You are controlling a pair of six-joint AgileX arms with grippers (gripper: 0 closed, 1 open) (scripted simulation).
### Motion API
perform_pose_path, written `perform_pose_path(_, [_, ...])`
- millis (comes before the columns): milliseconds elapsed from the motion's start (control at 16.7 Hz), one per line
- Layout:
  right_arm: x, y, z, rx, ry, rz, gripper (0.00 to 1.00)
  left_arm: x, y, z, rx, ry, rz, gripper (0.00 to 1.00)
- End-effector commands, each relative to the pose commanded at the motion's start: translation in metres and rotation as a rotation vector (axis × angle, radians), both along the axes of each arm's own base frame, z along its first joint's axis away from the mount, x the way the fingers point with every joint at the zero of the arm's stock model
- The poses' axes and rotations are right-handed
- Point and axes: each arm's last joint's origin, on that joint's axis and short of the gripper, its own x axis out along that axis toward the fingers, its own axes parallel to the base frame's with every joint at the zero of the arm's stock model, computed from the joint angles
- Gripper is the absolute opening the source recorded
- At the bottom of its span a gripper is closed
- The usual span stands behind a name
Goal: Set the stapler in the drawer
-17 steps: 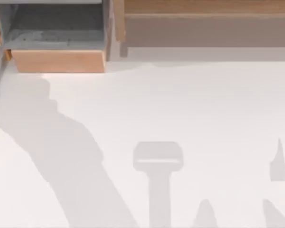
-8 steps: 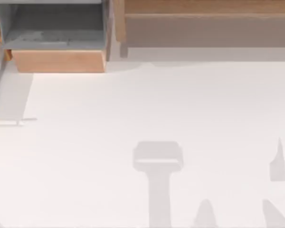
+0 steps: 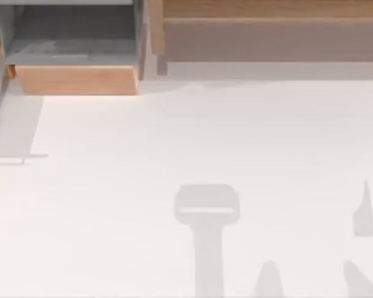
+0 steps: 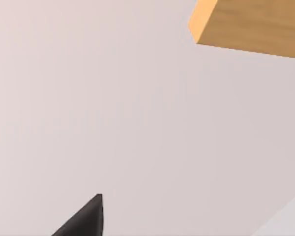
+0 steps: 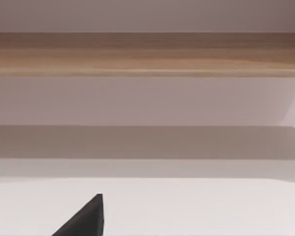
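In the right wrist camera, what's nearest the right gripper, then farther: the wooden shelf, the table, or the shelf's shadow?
1. Table, just beneath the right gripper.
2. Shelf's shadow, farther along the table.
3. Wooden shelf, farthest, at the back.

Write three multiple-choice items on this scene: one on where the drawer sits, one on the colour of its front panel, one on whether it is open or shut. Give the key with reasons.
1. Where is the drawer in the top view?
A. far left corner
B. near right corner
C. table centre

2. What colour is its front panel?
A. bright blue
B. light tan wood
C. black

3. What state is the drawer in?
A. pushed fully shut
B. lying upside down
C. pulled open

Key: 1 A, it lies at the far left, beside the long wooden shelf. 2 B, the panel facing the table is light tan wood. 3 C, its grey inner floor and walls are in plain sight behind the panel.
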Motion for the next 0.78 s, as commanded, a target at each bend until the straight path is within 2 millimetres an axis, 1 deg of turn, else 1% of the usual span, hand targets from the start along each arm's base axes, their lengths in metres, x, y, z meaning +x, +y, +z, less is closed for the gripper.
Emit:
perform_pose_path(120, [0.000, 0.000, 0.000, 0.000, 0.000, 0.000, 1.00, -0.011, -0.022, -0.013, 0.073, -0.053, -0.083, 1.00])
perform_pose_path(240, [0.000, 0.000, 0.000, 0.000, 0.000, 0.000, 1.00, -0.018, -0.044, -0.020, 0.135, -0.111, -0.171, 1.00])
perform_pose_path(480, [0.000, 0.000, 0.000, 0.000, 0.000, 0.000, 1.00, -0.027, -0.083, -0.023, 0.221, -0.217, -0.337, 1.00])
perform_pose_path(660, [0.000, 0.000, 0.000, 0.000, 0.000, 0.000, 1.00, -0.029, -0.099, -0.022, 0.248, -0.264, -0.414, 1.00])
perform_pose_path(780, [0.000, 0.000, 0.000, 0.000, 0.000, 0.000, 1.00, -0.030, -0.102, -0.022, 0.252, -0.272, -0.428, 1.00])
